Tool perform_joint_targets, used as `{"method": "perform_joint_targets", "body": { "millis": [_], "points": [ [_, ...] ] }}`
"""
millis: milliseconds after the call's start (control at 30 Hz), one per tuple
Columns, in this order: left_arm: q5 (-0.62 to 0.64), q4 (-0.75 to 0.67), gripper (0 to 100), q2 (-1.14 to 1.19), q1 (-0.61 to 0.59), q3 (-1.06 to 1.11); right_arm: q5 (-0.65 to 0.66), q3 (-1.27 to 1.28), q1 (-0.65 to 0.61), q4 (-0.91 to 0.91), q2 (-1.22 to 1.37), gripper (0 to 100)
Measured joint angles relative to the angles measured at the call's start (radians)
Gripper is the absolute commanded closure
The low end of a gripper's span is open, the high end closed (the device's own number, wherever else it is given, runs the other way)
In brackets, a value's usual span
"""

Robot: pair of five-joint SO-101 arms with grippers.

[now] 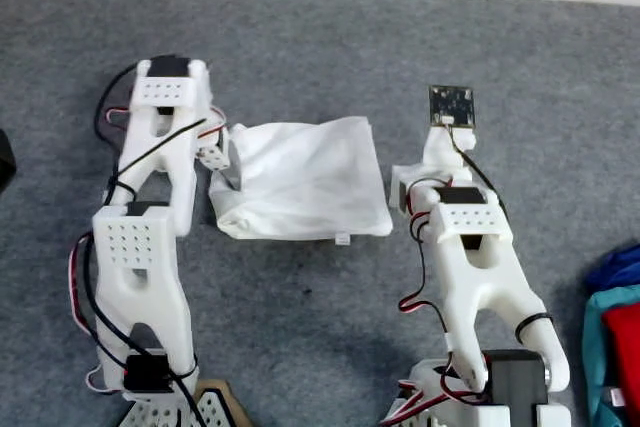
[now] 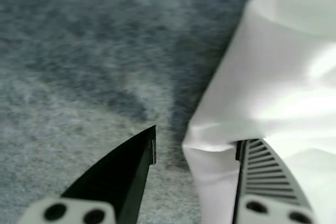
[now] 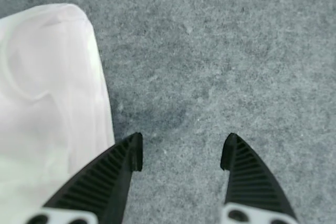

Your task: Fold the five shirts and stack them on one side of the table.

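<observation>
Your left tool (image 2: pixel 197 140) gapes empty astride an edge of the white shirt (image 1: pixel 300 177), and your right tool (image 3: pixel 182 139) waits open and empty beside it, seemingly poised to fold.

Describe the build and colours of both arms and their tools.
The left arm and right arm are white plastic shells with grids of small holes, black motors, and red, black and white cables. The left tool and right tool have pointed dark fingers on white bases, some faces ribbed.
</observation>
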Motion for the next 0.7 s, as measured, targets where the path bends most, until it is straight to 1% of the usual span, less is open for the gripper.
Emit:
{"method": "perform_joint_targets", "body": {
  "millis": [300, 467, 567, 700],
  "points": [
    [-0.002, 0.026, 75, -0.002, -0.044, -0.123, 0.0, 0.02, 0.0, -0.002, 0.0, 75.1],
    [-0.002, 0.026, 75, -0.106, -0.032, -0.126, 0.0, 0.028, 0.0, -0.021, 0.0, 75.1],
    [-0.002, 0.029, 75, -0.178, 0.028, -0.127, 0.0, 0.029, 0.0, -0.04, 0.0, 75.1],
    [0.0, 0.029, 75, -0.199, 0.169, -0.127, 0.0, 0.029, -0.002, -0.04, 0.0, 75.1]
  ]
}}
